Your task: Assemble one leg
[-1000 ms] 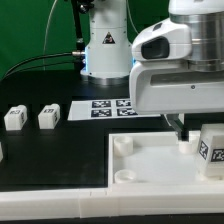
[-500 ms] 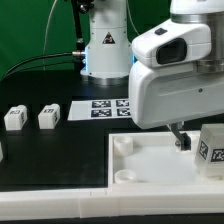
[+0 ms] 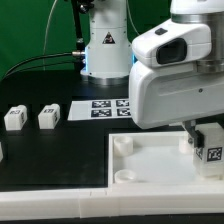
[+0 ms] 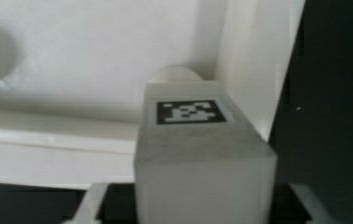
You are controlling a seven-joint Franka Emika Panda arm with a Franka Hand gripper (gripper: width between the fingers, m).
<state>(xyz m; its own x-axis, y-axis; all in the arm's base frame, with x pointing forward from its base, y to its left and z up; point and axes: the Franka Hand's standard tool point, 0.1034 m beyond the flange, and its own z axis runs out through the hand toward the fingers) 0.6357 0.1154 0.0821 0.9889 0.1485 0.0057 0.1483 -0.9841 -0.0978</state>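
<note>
The hand [image 3: 203, 136] is closing on the leg [image 3: 211, 152]; leg upright, tag facing the wrist camera, at the white panel's [image 3: 150, 165] corner by a round socket [image 4: 176, 76]; two more legs [image 3: 14, 118] sit well apart on the tabletop [image 3: 70, 150].

leg [image 4: 199, 170]: white plastic, smooth, a bit dull
tag [image 4: 191, 111]: black-and-white print, flat, matt
panel [image 3: 150, 165]: white plastic, smooth, soft shine
bench [image 3: 60, 150]: black, matt
arm shell [image 3: 170, 80]: white plastic, glossy
marker board [image 3: 100, 108]: white, flat, matt
</note>
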